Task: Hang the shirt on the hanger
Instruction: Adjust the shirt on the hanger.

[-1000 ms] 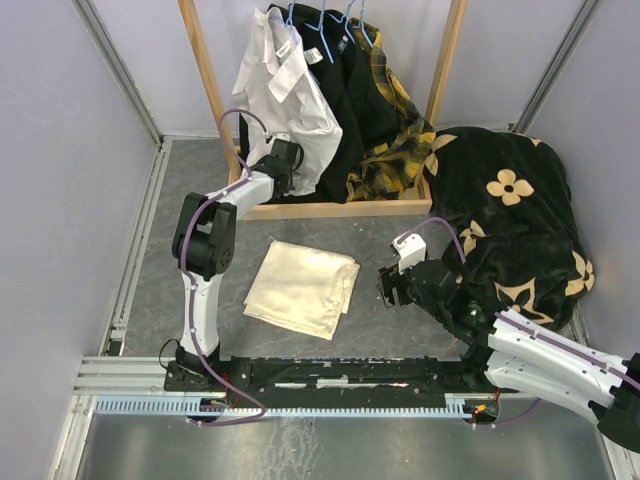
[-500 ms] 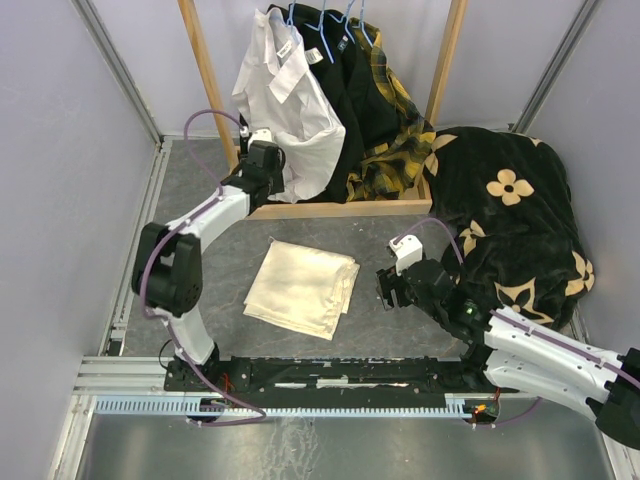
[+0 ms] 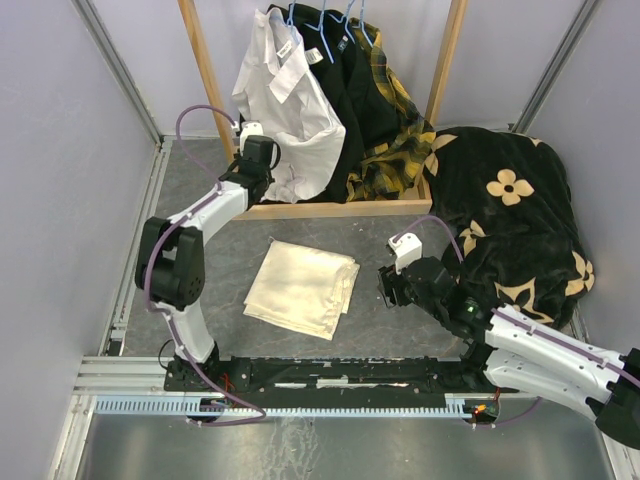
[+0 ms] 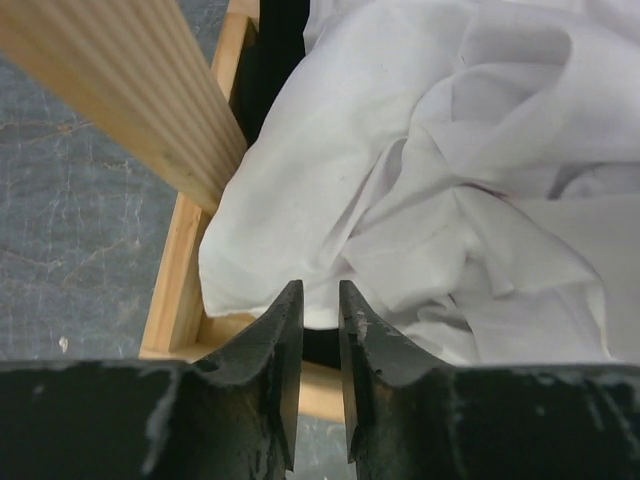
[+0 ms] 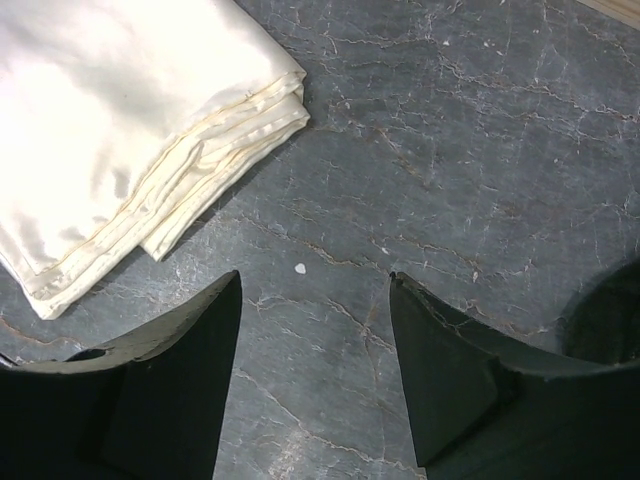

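Observation:
The white shirt [image 3: 290,110] hangs from the light-blue wire hanger [image 3: 290,14] on the wooden rack; only the hanger's hook shows. In the left wrist view the shirt's crumpled lower cloth [image 4: 430,180] fills the right side. My left gripper [image 3: 270,180] is at the shirt's lower left edge, above the rack's base. Its jaws [image 4: 320,300] stand almost closed with a thin gap and nothing between them. My right gripper [image 3: 385,290] is open and empty over the grey floor [image 5: 312,290].
The rack's left post [image 3: 205,70] [image 4: 130,90] and its base board [image 3: 340,208] are next to my left gripper. Black and plaid clothes [image 3: 370,110] hang beside the shirt. A cream folded cloth [image 3: 300,285] [image 5: 110,130] lies mid-floor. A black flowered blanket [image 3: 510,210] lies right.
My left arm's elbow has swung out to the left, and its gripper has shifted a little left and up at the shirt's lower edge. The right arm has barely moved.

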Tool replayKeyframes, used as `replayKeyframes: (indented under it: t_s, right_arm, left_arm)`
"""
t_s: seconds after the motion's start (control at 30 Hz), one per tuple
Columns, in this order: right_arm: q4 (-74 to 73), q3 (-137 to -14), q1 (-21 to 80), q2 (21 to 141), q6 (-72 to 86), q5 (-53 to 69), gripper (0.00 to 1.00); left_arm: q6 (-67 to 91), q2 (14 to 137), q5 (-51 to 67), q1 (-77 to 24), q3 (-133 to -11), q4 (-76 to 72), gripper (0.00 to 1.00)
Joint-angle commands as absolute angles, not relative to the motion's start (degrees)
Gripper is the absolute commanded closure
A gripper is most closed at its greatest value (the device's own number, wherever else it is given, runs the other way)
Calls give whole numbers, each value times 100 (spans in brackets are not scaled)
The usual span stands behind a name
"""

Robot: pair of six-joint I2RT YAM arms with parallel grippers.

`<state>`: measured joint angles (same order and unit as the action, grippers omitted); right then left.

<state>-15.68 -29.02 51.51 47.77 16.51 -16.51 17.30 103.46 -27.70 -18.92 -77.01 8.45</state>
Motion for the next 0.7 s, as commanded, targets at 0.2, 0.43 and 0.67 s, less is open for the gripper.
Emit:
replayKeyframes:
  t_s: [0.2, 0.43, 0.67]
  right_arm:
    - [-1845, -3167, 5159, 4491, 1759, -1612, 38]
    - [-1969, -3246, 5159, 4446, 1758, -1645, 36]
    - [-1973, -3415, 5158, 4469, 1712, -1701, 31]
  left_arm:
    - [1363, 11688, -3228, -1652, -8889, 837, 81]
    - [1143, 12349, -2158, -1626, -9545, 833, 78]
    - [1636, 11303, -2253, -1626, -8578, 624, 66]
